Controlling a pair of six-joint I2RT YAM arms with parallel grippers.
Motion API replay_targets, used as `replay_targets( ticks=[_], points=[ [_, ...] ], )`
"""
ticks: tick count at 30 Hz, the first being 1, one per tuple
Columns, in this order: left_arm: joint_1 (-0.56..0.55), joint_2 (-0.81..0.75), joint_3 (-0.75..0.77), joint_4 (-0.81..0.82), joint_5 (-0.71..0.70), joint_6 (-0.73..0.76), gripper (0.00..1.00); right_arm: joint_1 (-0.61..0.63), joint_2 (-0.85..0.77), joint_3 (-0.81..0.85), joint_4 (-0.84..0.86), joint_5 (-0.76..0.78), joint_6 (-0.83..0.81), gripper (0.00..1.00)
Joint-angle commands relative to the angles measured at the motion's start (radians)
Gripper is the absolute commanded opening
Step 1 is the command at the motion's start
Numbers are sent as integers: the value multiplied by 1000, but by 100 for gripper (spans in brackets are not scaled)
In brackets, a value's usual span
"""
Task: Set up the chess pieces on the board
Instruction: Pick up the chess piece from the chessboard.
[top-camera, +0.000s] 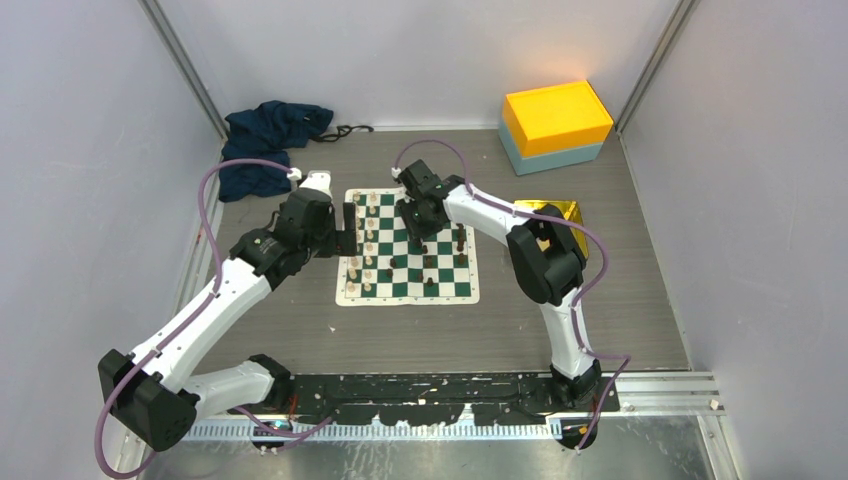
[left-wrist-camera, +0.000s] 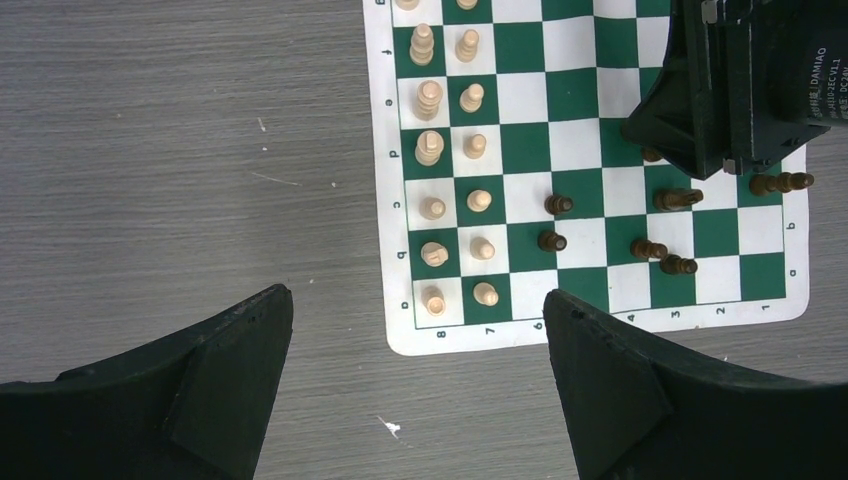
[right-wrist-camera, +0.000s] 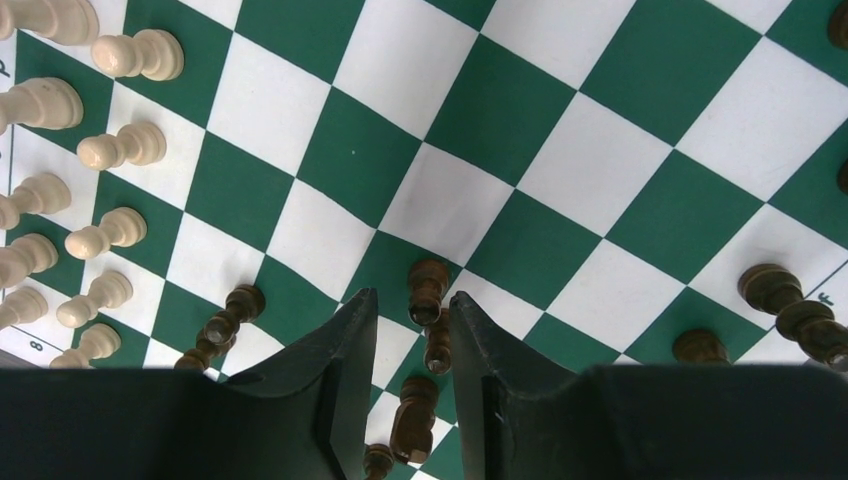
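My left tool (left-wrist-camera: 417, 298) is spread wide, with nothing between its fingers. It hangs over the desk (top-camera: 300, 330) just off the edge of the board (left-wrist-camera: 522, 148), on the side where the cream pieces (left-wrist-camera: 475, 146) stand. Those cream pieces fill two neat lines along that edge, one piece to a square. The dark pieces (left-wrist-camera: 558, 204) are scattered loosely over the middle and the far half of the board, in no order.

My right tool (right-wrist-camera: 412, 310) is low over the board among the dark pieces. Its fingers are drawn close, leaving only a slim gap. In its wrist view one dark piece sits just beyond the fingertips and two more show inside the gap. I cannot tell whether the fingers are pinching any of them or only straddling them.

The board lies flat at the middle of the desk. Behind it to the right stands an orange and teal box (top-camera: 555, 120). A gold tray (top-camera: 556, 212) sits beside the board, partly hidden by my right arm. A blue cloth (top-camera: 268, 140) is bunched in the far left corner.
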Motion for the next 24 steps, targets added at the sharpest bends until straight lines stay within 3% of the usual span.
replay_targets(
  ticks=[1,11,17,24],
  points=[
    [5,-11,0,18,2,-14,96,-3,-1,-7,34,-16,12,37],
    [6,-9,-4,21,4,-17,96,-8,-1,-16,33,-16,18,26],
    [5,-14,-5,20,4,-17,96,-8,-12,-14,31,-4,17,9],
    [5,-15,-5,20,1,-17,96,-11,-38,33,4,59,1,5]
  ],
)
